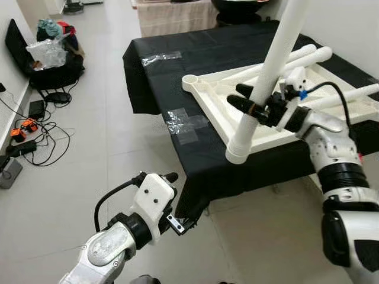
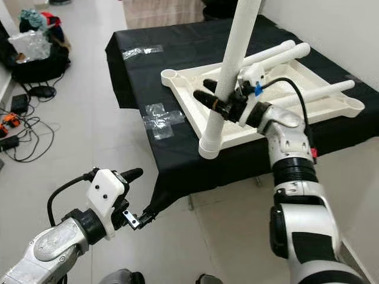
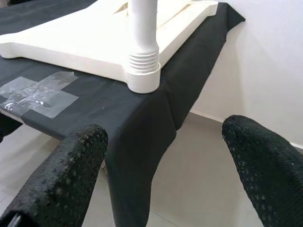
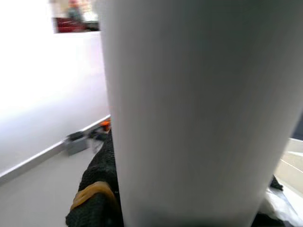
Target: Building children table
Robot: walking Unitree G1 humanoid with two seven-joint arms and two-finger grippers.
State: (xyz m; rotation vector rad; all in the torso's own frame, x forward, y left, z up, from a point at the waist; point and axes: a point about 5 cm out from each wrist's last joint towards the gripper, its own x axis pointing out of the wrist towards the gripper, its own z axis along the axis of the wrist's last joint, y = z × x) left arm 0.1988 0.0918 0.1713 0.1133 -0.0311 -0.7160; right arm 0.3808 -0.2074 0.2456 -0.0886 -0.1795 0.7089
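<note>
The right gripper [image 1: 251,102] is clamping its two black fingers around a long white table leg [image 1: 273,71], gripping it partway up while the leg is standing nearly upright, leaning a little. The leg's ribbed lower end [image 3: 143,71] is sitting at the near corner of the cream tabletop [image 1: 225,97], which is lying upside down on a low worktop [image 1: 177,65] draped in black cloth. In the right wrist view the white leg [image 4: 189,109] is pressing close against the lens, with a black finger [image 4: 97,189] wearing an orange band lying alongside it. More white legs [image 2: 278,54] are lying flat across the inverted tabletop, beyond the right gripper. Patches of clear tape [image 1: 185,124] are sticking to the cloth near the worktop's left edge, and another strip [image 1: 161,58] is lying farther back. The left gripper [image 1: 174,204] is hovering at about worktop height, just beside the hanging corner of the black cloth, its fingers [image 3: 66,175] standing wide apart with nothing between them. Along the far wall to the robot's left, a black bag [image 1: 47,65] stuffed with clothes and plastic is sitting on the floor, with black cables [image 1: 41,139] and small orange devices [image 1: 23,127] sprawling near it.
</note>
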